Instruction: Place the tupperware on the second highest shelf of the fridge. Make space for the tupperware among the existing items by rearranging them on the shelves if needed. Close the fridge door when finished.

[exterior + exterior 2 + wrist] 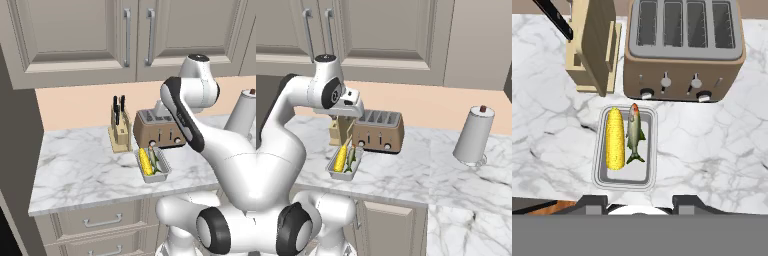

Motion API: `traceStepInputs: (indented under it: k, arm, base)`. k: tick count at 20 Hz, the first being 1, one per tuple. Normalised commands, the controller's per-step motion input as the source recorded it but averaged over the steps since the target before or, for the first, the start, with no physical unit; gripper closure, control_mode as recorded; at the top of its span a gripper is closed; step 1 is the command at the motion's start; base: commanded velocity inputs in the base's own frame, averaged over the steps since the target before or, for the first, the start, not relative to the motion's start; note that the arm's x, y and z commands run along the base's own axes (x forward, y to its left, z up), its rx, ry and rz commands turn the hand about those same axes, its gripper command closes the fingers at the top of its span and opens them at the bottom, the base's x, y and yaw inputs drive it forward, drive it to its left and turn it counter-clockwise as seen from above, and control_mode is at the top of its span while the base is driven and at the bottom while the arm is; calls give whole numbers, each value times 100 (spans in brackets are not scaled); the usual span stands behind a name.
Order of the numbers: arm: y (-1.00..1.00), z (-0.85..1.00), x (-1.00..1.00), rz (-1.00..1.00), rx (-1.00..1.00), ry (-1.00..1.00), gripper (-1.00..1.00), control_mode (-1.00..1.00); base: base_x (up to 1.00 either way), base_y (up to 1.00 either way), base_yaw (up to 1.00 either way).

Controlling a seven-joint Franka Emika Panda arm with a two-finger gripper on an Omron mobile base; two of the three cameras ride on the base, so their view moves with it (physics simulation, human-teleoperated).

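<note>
**Tupperware still on the counter, gripper poised above it**

The tupperware point(626, 147) sits flat on the marble counter point(712, 145), just in front of the toaster point(684, 47) and near the knife block point(594, 47). It holds a yellow corn cob point(614, 138) and, beside it, a greenish item that in the hand view looks like a small fish point(634, 132). The container is upright and lies lengthwise toward the toaster.

The gripper point(351, 137) hangs high above the container in the right base view. Nothing is seen between its fingers, and the jaws appear partly parted, holding nothing. They do not yet reach the container's rim.

Judgement: the step in hand is the pick-up, and the task is at an early stage, since the container is not yet lifted. To do it well, the fingers should come down straddling the narrow width of the container, one outside each long wall, centred along its length so it does not tip. The descent should stay clear of the toaster front and the knife block. A level lift would keep the contents settled.
</note>
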Motion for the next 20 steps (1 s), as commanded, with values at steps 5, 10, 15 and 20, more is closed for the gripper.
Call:
traceStepInputs:
  k: [5, 10, 15, 20]
  arm:
    - [0, -20, 0, 0, 0, 0, -100, -100]
    - [-3, -54, 0, 0, -4, 10, -100, -100]
    - [-6, -59, 0, 0, -4, 12, -100, -100]
    - [-5, -75, -2, 0, -1, 5, -100, -100]
  base:
    - [0, 0, 0]
    - [0, 0, 0]
    - [0, 0, 0]
    - [0, 0, 0]
